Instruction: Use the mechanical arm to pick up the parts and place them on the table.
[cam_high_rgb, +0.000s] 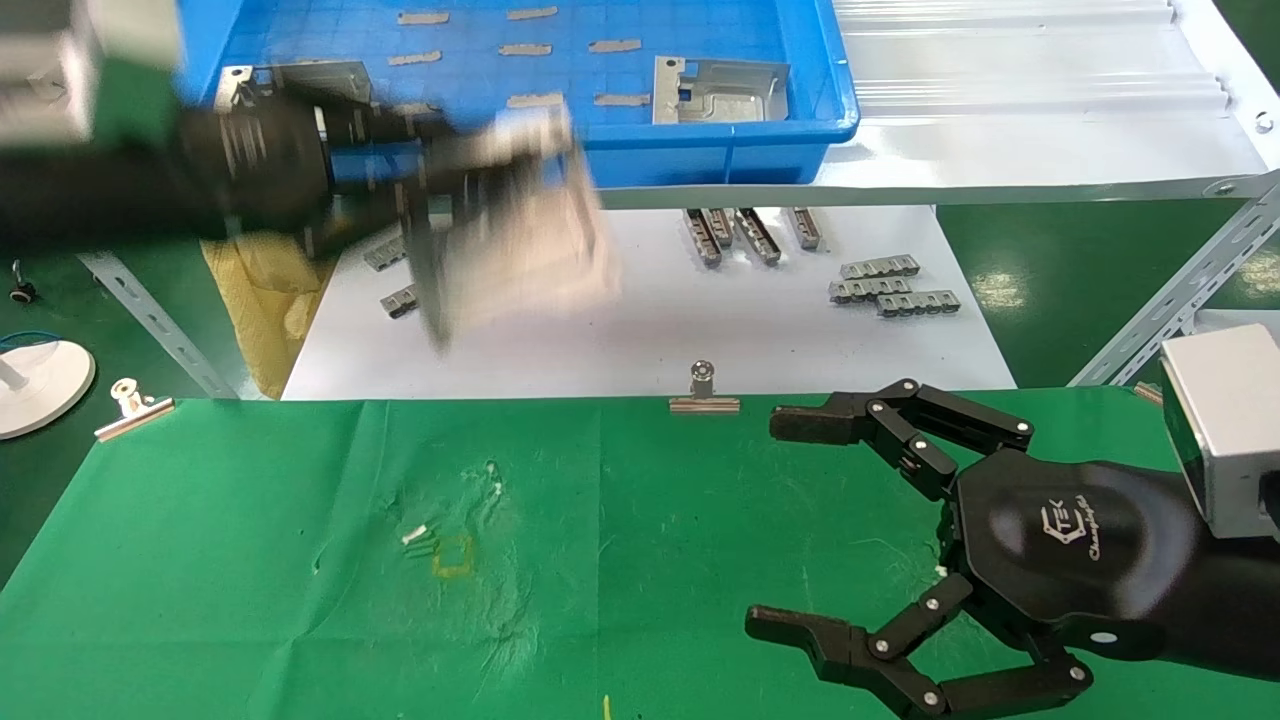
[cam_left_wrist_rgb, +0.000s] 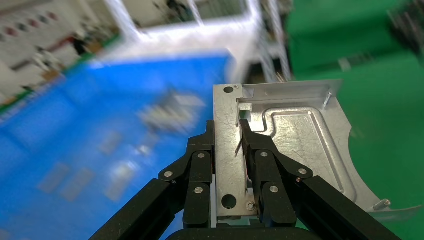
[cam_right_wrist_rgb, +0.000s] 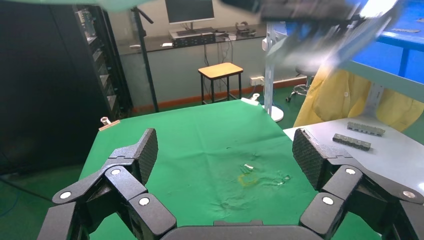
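From the head camera I see my left tool (cam_high_rgb: 480, 215) blurred above the white board (cam_high_rgb: 650, 330), just in front of the blue tray (cam_high_rgb: 720, 150), clenched on a silver part (cam_high_rgb: 545, 250) that hangs tilted in the air; a second part (cam_high_rgb: 715, 90) lies in the tray's near right corner. The green bench (cam_high_rgb: 250, 560) lies nearest me, with my right tool (cam_high_rgb: 775, 525) parked over its right side, fingers (cam_high_rgb: 860, 420) spread wide and holding nothing. On the left wrist camera, black fingers (cam_left_wrist_rgb: 197, 170) pinch the plate (cam_left_wrist_rgb: 295, 140) along its edge, one on each face. The right wrist camera shows that released tool (cam_right_wrist_rgb: 225, 152) above the green cloth (cam_right_wrist_rgb: 200, 135), the ridged bars (cam_right_wrist_rgb: 365, 129) off to the side on the board.
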